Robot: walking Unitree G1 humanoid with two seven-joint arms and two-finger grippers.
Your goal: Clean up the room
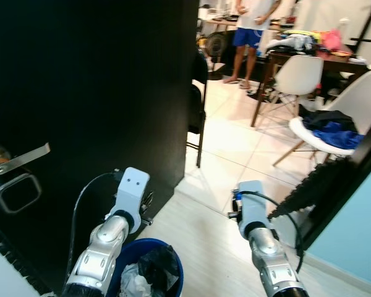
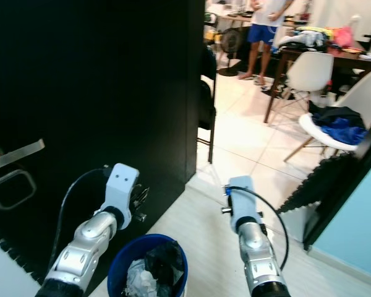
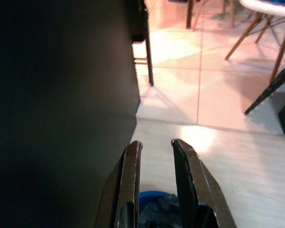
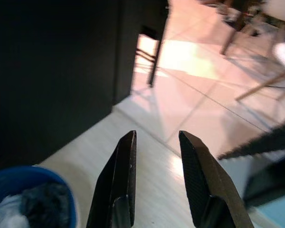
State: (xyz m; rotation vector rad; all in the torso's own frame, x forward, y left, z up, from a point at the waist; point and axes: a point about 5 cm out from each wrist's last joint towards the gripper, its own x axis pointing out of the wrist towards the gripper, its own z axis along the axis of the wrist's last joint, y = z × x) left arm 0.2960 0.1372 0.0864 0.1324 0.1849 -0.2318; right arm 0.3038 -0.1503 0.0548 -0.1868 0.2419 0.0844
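Black door (image 1: 99, 111) stands close on my left, its edge meeting a free strip of pale floor (image 1: 222, 247) that runs out to the tiles, where chairs (image 1: 334, 117) and a person (image 1: 250, 37) stand well off. I judge I am between pickups: left hand (image 3: 154, 156) and right hand (image 4: 156, 156) both hang apart and empty. The blue bin (image 2: 148, 266), holding trash, sits at my feet beside the door, so next I must walk out to find litter.

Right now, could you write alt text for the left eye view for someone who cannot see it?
Two silver robot arms reach forward over a blue trash bin beside an open black door. Beyond lie a tiled room, white chairs, one piled with dark blue clothes, a cluttered table and a standing person.
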